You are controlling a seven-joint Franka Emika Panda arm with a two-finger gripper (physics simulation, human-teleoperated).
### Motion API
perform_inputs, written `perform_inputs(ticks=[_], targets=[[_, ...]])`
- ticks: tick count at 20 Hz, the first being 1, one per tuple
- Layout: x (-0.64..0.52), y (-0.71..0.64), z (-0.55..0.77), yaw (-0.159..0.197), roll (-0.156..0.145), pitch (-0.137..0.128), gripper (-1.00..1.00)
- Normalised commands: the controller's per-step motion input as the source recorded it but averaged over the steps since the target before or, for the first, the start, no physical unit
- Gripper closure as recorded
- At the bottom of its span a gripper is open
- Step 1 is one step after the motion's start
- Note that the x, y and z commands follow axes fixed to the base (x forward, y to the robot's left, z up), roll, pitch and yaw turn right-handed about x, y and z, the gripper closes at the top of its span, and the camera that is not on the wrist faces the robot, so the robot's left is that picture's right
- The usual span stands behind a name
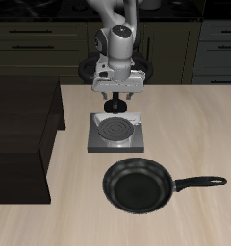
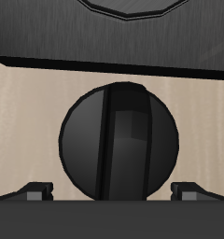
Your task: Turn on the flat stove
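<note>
The flat stove [image 1: 115,135] is a small grey square plate in the middle of the table, with a dark round spiral coil [image 1: 113,128]. My gripper [image 1: 115,108] hangs straight down over the stove's back edge and the knob shows just below it in the exterior view. In the wrist view the round black knob [image 2: 119,140] is very close, with a ridge across its face. The grey stove edge [image 2: 112,37] shows beyond it. My gripper [image 2: 112,193] is open. One fingertip [image 2: 35,192] stands on each side of the knob, apart from it.
A round black frying pan [image 1: 137,183] with a long handle [image 1: 199,182] lies nearer the table's front edge than the stove. A large dark block [image 1: 21,125] stands at one side of the table. Dark cabinets run along the back.
</note>
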Motion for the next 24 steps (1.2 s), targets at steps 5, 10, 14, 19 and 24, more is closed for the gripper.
perform_inputs(ticks=[5, 10, 14, 19, 24], targets=[[0.11, -0.09, -0.16, -0.025, -0.009, 0.05, -1.0], [0.03, -0.06, -0.33, -0.056, 0.023, 0.085, -1.0], [0.11, -0.1, -0.15, -0.05, 0.008, 0.062, 1.0], [-0.01, -0.14, 0.05, -0.033, -0.023, -0.01, 1.0], [-0.04, -0.14, 0.07, -0.027, -0.017, 0.003, 1.0]])
